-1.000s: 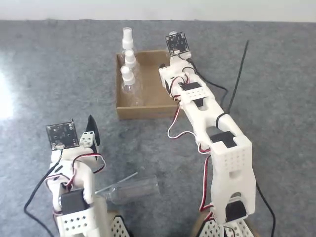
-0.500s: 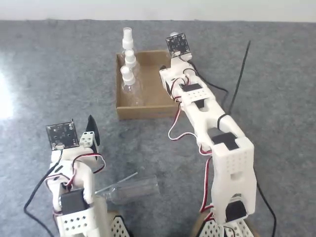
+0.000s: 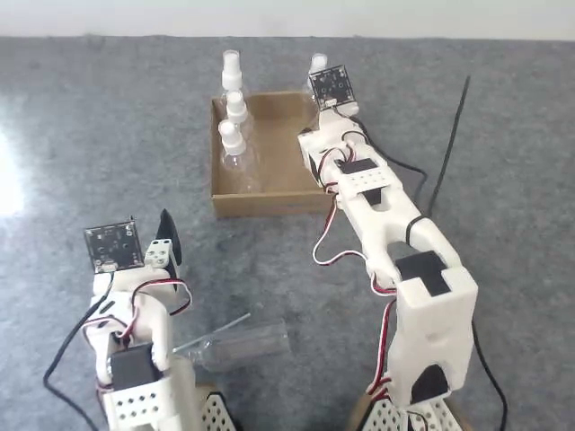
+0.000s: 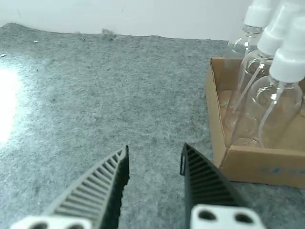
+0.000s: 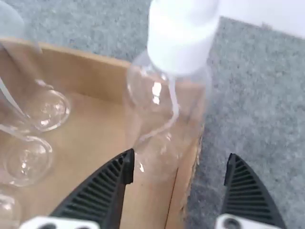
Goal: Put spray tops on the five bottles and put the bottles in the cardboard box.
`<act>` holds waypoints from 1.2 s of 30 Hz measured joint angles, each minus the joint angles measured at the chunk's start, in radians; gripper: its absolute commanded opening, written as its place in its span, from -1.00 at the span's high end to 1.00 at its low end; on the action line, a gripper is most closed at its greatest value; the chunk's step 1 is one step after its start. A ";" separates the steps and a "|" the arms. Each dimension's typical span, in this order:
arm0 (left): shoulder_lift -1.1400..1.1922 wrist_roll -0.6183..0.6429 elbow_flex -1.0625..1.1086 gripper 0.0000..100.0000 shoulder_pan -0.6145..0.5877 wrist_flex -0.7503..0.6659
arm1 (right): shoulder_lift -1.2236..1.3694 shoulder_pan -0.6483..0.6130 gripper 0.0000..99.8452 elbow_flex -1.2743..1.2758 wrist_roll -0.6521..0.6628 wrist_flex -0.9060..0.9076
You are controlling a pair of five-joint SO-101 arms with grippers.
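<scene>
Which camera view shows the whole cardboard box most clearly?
The high view: it shows the cardboard box almost whole from above, one side under the right arm. The left wrist view shows one near corner; the right wrist view, part of its floor and two walls.

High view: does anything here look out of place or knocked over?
Yes. One clear bottle lies on its side on the grey table by the left arm's base, while the other bottles stand upright at the cardboard box. Nothing looks spilled or broken.
</scene>
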 measured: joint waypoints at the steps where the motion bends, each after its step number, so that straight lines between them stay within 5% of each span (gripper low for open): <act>1: 0.000 0.000 0.000 0.66 0.000 0.000 | -0.008 0.000 0.49 0.012 0.000 0.000; 36: 0.000 0.000 0.000 0.66 0.000 0.000 | -0.224 -0.077 0.49 0.199 0.000 0.031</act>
